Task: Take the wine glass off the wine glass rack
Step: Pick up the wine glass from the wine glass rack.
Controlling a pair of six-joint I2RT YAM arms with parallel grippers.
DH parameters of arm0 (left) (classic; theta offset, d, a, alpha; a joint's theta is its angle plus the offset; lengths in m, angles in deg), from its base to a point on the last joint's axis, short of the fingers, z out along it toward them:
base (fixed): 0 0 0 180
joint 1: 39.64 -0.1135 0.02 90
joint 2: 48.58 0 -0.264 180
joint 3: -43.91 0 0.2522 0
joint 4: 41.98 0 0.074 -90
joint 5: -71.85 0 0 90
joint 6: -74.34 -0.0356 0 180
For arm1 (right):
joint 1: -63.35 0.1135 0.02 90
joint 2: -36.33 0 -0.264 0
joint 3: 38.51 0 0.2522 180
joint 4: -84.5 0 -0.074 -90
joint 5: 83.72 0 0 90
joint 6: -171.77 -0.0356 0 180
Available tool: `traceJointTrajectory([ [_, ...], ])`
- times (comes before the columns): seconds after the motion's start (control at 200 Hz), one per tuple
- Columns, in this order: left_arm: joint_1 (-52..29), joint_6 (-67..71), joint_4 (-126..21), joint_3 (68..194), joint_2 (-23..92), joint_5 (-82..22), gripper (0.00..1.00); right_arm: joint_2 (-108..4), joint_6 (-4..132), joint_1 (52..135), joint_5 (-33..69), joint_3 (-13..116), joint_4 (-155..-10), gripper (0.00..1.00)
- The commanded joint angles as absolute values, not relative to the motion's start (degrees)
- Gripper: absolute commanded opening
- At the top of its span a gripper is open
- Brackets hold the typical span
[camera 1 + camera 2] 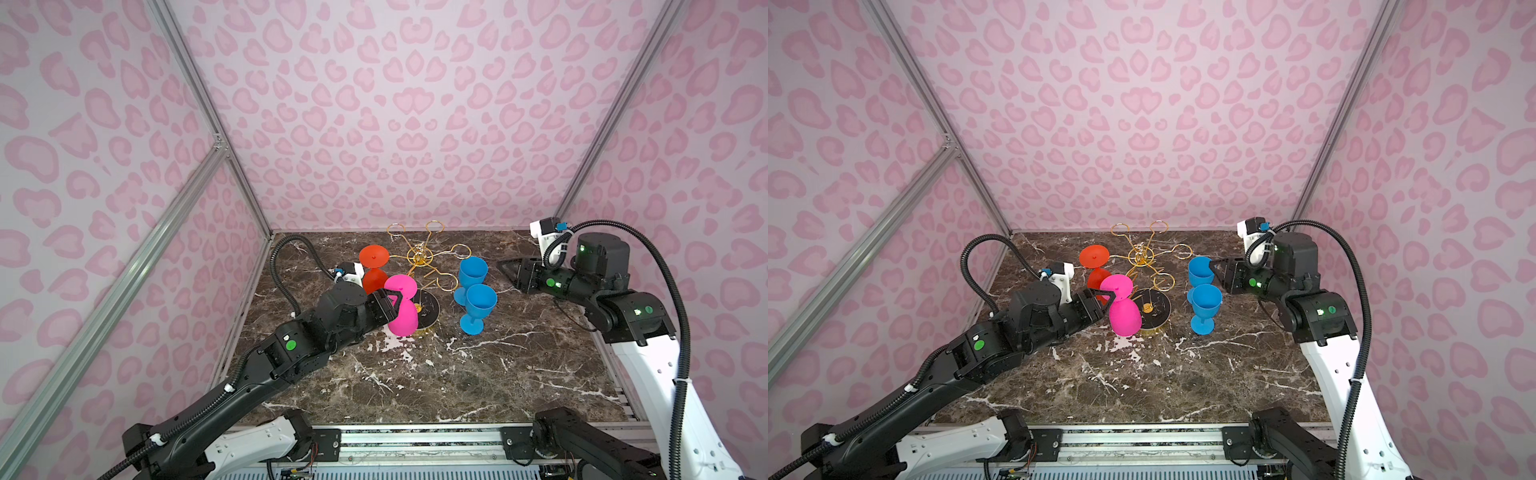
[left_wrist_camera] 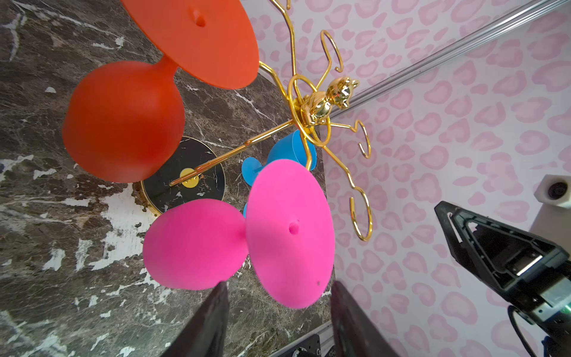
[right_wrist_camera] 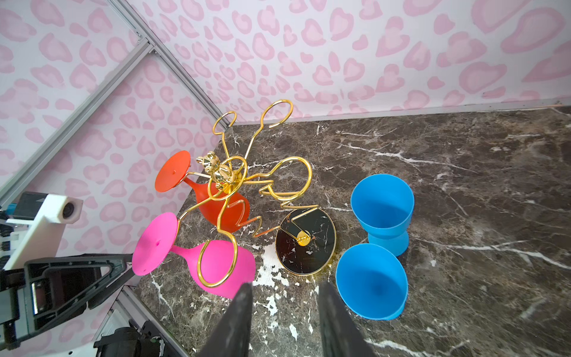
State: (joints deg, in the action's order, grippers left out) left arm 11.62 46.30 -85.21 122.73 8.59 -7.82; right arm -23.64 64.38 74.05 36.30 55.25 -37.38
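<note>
Pink inverted wine glass (image 2: 197, 244), gold rack (image 2: 318, 105)

Bright, even, diffuse light in all views; source not visible. Shadows faint, soft-edged on marble tabletop (image 1: 457, 386). Sharp glints on gold wine glass rack (image 2: 323, 102). Wide-angle stretch toward frame edges. Left gripper (image 2: 278, 283) dark, blurred close to lens.

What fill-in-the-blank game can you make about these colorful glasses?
Standing upright on the table are ___ blue glasses.
The left gripper reaches toward the pink glass, while the right gripper holds ___.
On the wine glass rack, the red glass hangs upside ___.
Missing words: two, nothing, down.
</note>
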Motion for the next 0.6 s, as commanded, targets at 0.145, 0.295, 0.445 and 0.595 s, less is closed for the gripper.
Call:
traceJointTrajectory([
  [0.145, 11.33, 47.66, -82.95, 122.70, 8.72, -7.49, 0.47, -23.44, 63.50, 73.65, 37.48, 54.60, -38.85, 0.38],
  [0.295, 11.27, 48.41, -81.96, 122.69, 9.83, -7.85, 0.44, -23.35, 63.61, 73.40, 37.92, 54.56, -39.07, 0.37],
  [0.445, 11.25, 48.33, -81.99, 123.41, 11.18, -8.13, 0.41, -23.09, 63.91, 73.02, 38.45, 54.49, -38.98, 0.37],
  [0.595, 11.25, 48.66, -81.95, 123.33, 10.98, -7.03, 0.32, -22.74, 63.93, 72.24, 38.79, 54.02, -38.90, 0.37],
])
